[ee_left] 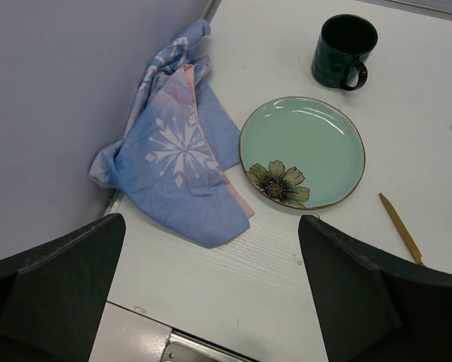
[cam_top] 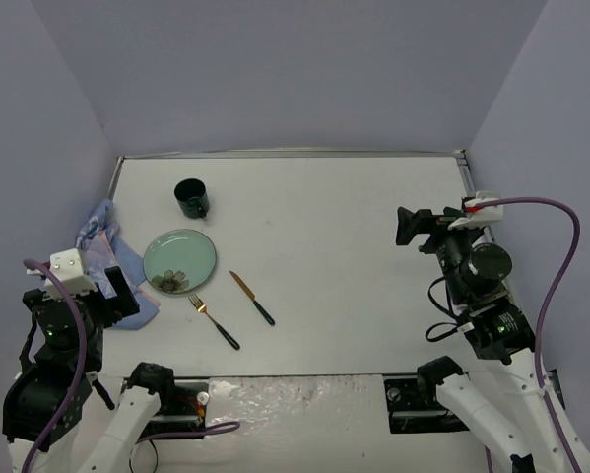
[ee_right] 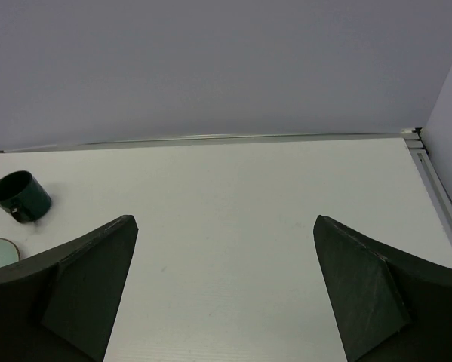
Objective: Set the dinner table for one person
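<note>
large matte-white rectangular bench (cam_top: 354, 296) fills the view; the items lie at its left side. left claw (ee_left: 210, 302) and right claw (ee_right: 226, 302) are both spread wide, holding nothing. crumpled blue snowflake-print cloth (ee_left: 173, 173) lies at the left edge, just beside the pale green round flowered plate (ee_left: 302, 151). likely step: left claw takes the cloth. pinch a raised fold away from the plate rim and lift straight up.

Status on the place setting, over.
Open, empty: left gripper, right gripper. On dinner table: plate, mug, fork, knife, grouped left. Bunched cloth beside plate.
</note>
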Robot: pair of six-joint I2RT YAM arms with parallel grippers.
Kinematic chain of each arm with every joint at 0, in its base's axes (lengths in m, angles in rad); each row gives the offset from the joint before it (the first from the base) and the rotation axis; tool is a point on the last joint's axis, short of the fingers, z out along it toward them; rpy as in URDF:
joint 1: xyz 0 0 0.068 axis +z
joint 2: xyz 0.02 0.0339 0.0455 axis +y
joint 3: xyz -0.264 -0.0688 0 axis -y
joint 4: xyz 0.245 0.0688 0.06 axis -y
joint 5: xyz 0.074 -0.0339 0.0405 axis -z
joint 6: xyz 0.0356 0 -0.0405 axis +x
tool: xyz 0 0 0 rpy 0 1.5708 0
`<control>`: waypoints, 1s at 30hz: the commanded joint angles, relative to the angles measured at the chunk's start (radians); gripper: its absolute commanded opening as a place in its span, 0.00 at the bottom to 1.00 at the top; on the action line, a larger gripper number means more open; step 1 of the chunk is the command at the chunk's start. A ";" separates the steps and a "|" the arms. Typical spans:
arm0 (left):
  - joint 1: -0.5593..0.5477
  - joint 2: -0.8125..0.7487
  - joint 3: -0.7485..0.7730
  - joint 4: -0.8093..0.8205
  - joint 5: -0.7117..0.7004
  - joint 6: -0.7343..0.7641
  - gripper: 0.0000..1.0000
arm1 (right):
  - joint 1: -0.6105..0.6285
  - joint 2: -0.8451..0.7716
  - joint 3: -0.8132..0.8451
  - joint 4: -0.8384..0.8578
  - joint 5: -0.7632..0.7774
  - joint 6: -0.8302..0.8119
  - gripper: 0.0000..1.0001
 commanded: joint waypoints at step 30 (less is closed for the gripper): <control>0.461 1.135 0.070 0.537 0.135 -0.274 0.97 | 0.005 0.150 -0.051 0.079 -0.292 0.195 1.00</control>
